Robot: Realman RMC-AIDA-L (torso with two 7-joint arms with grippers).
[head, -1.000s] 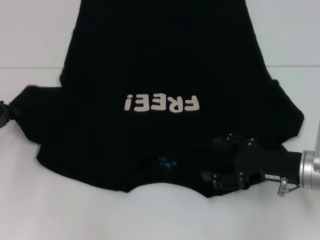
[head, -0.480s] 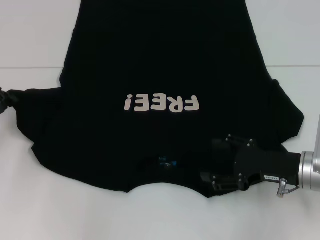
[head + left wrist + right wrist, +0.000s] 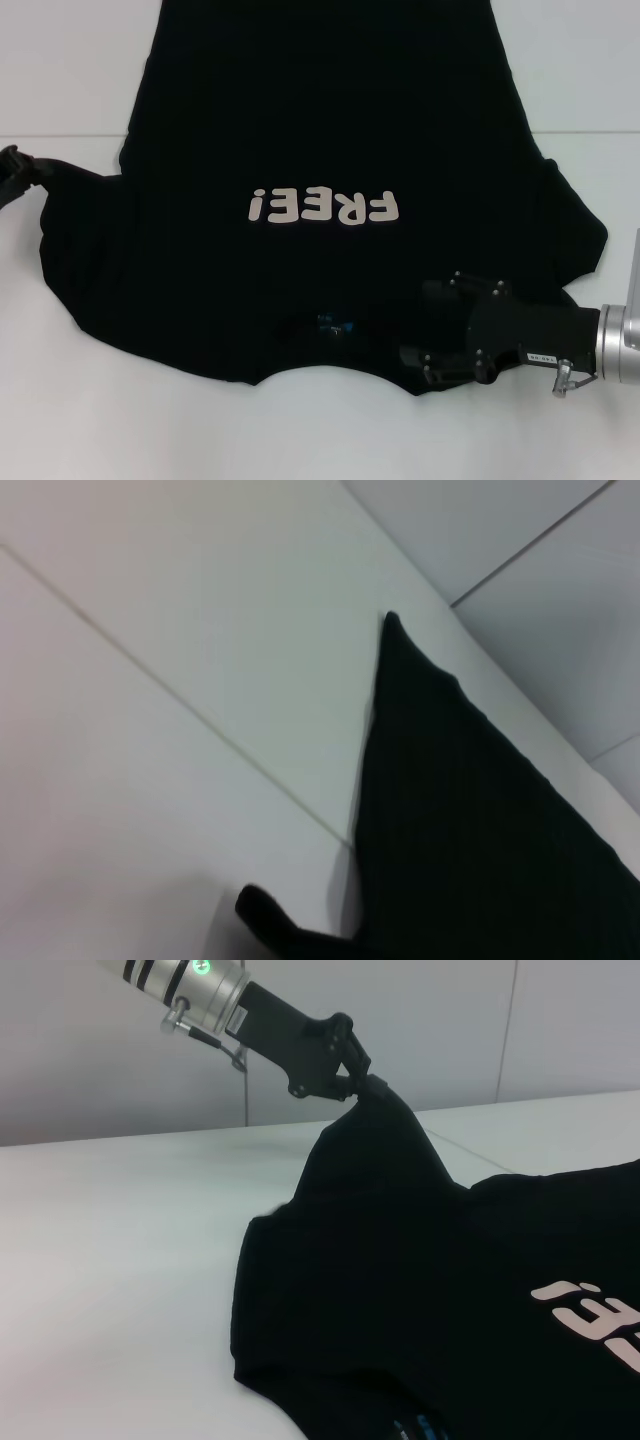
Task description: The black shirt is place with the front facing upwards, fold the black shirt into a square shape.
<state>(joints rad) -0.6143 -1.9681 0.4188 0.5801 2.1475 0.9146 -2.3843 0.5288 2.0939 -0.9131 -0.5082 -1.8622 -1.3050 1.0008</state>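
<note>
The black shirt (image 3: 330, 120) lies front up on the white table, its off-white "FREE!" lettering (image 3: 323, 207) upside down to me and its blue neck label (image 3: 331, 325) near the front edge. At the far left my left gripper (image 3: 12, 176) is shut on the tip of the shirt's sleeve. The right wrist view shows that left gripper (image 3: 357, 1078) holding the sleeve (image 3: 370, 1150) raised off the table like a tent. My right gripper (image 3: 412, 322) rests over the shirt's shoulder right of the collar, its fingers (image 3: 428, 290) spread apart. The left wrist view shows only black cloth (image 3: 470, 810) over the table.
Bare white table (image 3: 150, 430) runs along the front and left of the shirt. A seam line (image 3: 60, 136) crosses the table behind the sleeves. The shirt's hem end runs out of the top of the head view.
My left gripper has risen and moved away from me with the sleeve, pulling the shirt's left edge up and inward. The right gripper has stayed almost still.
</note>
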